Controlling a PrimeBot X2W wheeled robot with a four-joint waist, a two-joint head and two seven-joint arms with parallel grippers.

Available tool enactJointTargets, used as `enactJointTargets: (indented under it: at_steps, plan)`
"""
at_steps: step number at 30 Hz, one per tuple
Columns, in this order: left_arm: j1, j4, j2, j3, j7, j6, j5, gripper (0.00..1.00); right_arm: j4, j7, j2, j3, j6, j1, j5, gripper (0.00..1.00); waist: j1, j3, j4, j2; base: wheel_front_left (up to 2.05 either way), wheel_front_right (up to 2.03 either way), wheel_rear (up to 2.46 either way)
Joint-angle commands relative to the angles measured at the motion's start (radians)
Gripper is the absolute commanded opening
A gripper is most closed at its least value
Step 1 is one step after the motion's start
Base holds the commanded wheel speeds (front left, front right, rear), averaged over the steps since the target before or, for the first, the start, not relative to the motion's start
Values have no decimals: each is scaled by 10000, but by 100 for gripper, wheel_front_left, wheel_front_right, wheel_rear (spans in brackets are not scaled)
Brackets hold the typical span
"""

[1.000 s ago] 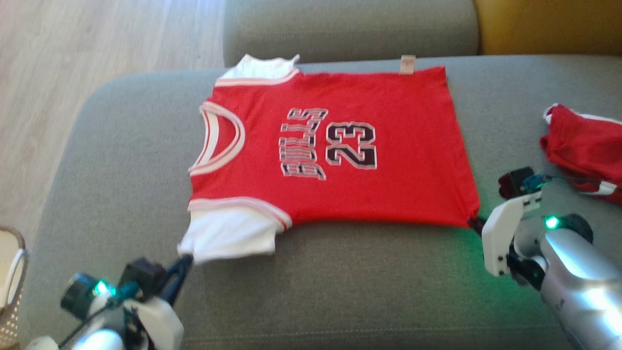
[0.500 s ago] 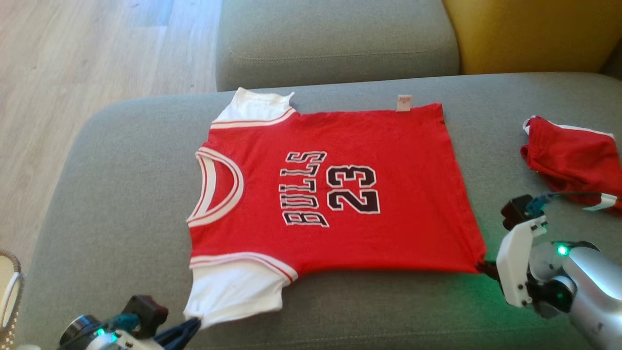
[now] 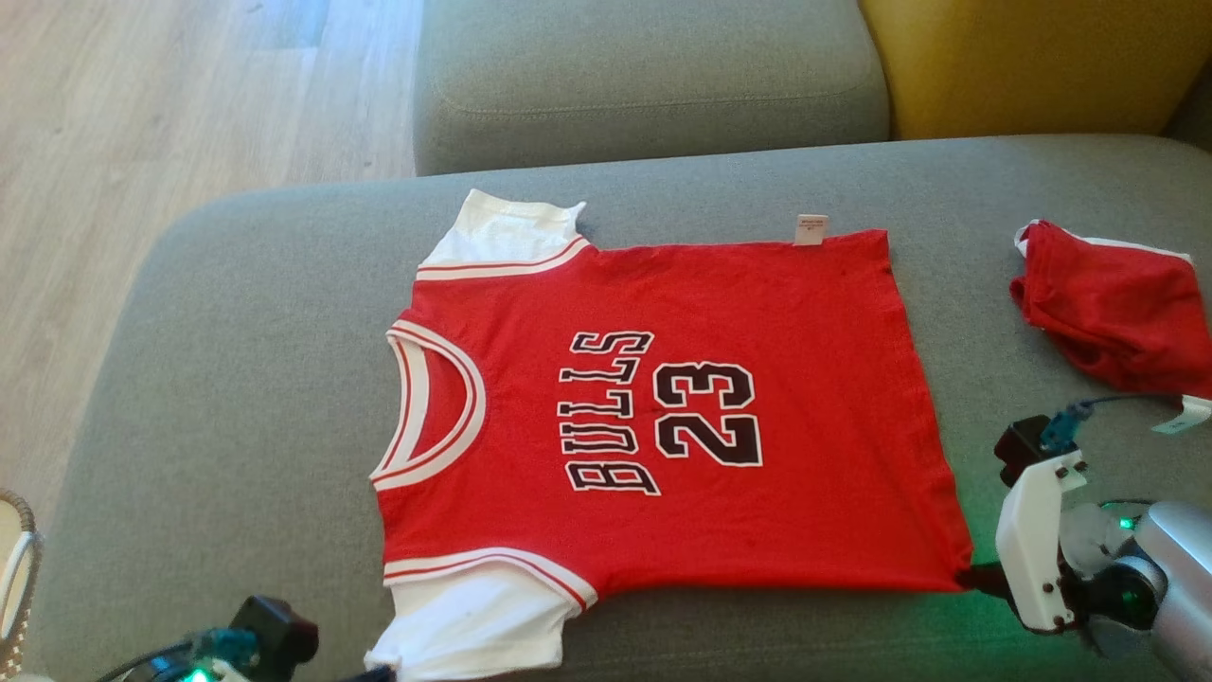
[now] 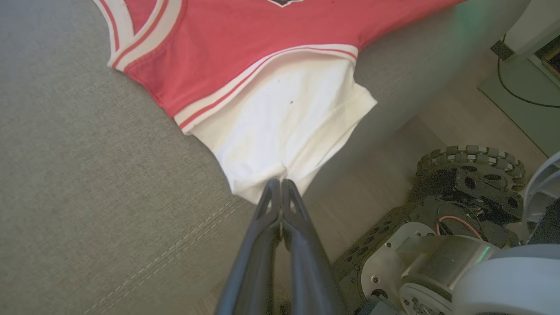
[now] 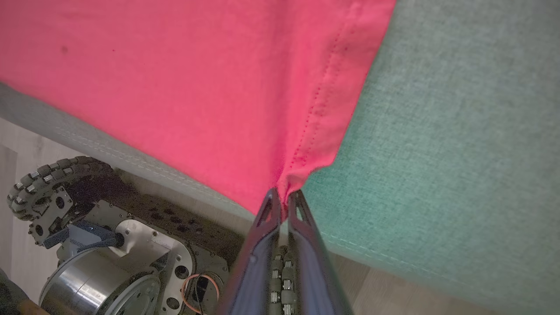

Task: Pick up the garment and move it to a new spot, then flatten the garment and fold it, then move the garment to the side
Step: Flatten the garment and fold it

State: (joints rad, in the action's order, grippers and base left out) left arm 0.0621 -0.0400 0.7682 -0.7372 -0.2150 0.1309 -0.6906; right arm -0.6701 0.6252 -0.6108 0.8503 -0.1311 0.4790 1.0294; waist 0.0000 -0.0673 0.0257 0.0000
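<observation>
As left gripper (image 4: 280, 184) pinches white sleeve (image 4: 284, 127) and right gripper (image 5: 284, 195) hem (image 5: 308, 148), we judge the red fabric jersey (image 3: 720, 303) tensioned for flattening.

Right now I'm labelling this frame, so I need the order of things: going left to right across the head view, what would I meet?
wicker basket → red jersey → crumpled red garment
</observation>
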Motion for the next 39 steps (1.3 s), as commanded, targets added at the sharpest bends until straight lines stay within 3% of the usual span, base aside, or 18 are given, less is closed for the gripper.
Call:
enactJointTargets:
  at_steps: [1,17,30,37,38,39]
  plan:
    - [-606,-303,421,544,158,-23,-38,0,183,-148,-386,-111,4,140,4,0,0,32,-6,0,0,0,0]
    - [-3075,-478,566,1049,267,-15,412,0,-236,-596,167,-840,4,1937,-508,0,0,721,1,0,0,0,0]
    - [-6161,1580,-822,425,268,-5,942,0,-1318,-1674,847,-819,4,3658,-1396,0,0,2271,129,0,0,0,0]
    - [-7412,3510,-1756,25,976,-8,1311,0,-1944,-2152,1178,-479,4,3991,-1493,0,0,2711,153,0,0,0,0]
    - [-7508,3743,-1867,19,1108,-40,1371,1,-2009,-2236,1226,-463,4,4019,-1469,30,0,2736,156,0,0,0,0]
    - [-7591,3964,-1979,59,1285,-152,1432,52,-2099,-2350,1286,-510,4,4046,-1399,100,0,2756,156,0,0,0,0]
